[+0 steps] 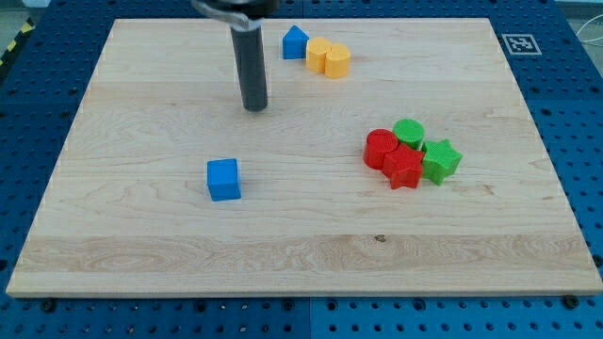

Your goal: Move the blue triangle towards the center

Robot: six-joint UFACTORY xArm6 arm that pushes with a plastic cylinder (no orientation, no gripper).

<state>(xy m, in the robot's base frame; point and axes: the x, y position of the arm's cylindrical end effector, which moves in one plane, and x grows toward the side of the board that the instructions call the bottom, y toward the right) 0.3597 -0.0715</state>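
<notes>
The blue triangle point(295, 42) sits near the view's top, a little left of the middle, touching a yellow block point(319, 53) on its right. My tip point(255, 107) rests on the wooden board point(141, 245), below and to the left of the blue triangle, a short gap away from it. The dark rod rises from the tip toward the view's top.
A second yellow block point(337, 60) touches the first. A blue cube point(224, 179) lies left of centre. At the right, a red cylinder point(382, 148), a red star point(403, 168), a green cylinder point(409, 133) and a green star point(440, 159) cluster together.
</notes>
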